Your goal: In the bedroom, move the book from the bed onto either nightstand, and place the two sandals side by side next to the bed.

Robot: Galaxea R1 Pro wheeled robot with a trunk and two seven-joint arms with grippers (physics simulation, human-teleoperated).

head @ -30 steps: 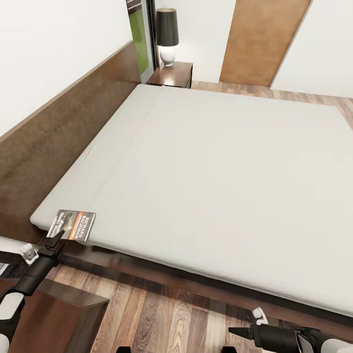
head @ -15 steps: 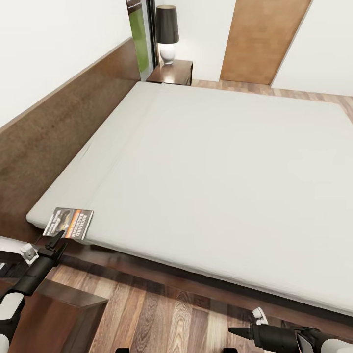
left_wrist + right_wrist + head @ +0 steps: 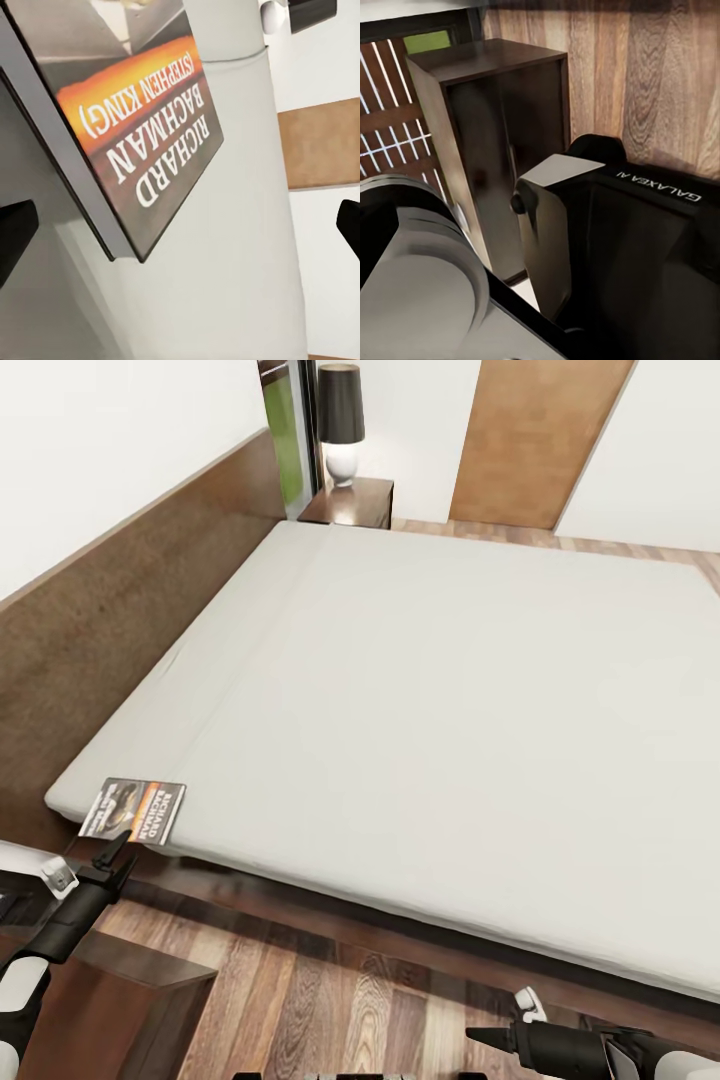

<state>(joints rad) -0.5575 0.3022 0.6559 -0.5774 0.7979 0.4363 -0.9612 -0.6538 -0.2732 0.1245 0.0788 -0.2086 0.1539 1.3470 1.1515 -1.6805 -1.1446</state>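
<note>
One target: the book [image 3: 133, 811] lies flat at the near corner of the bed [image 3: 450, 690], by the headboard [image 3: 110, 630], nothing holding it.
Left gripper [image 3: 115, 852]: jaws spread wide, tips just short of the book's near edge; in my wrist view the cover [image 3: 142, 127] sits between the dark fingertips [image 3: 15, 232].
Right gripper [image 3: 480, 1039]: low over the floor [image 3: 330, 1000]; I cannot tell how its jaws stand.
Change: over the last second the whole view slid and the book sits a little further left in it, so I read that as camera or base motion; the left arm still hovers.
Meaning: grasp not yet made; I judge a short reach forward comes next.
Drop-off: nightstand [image 3: 352, 505] with lamp [image 3: 341, 420] stands at the far corner.
</note>
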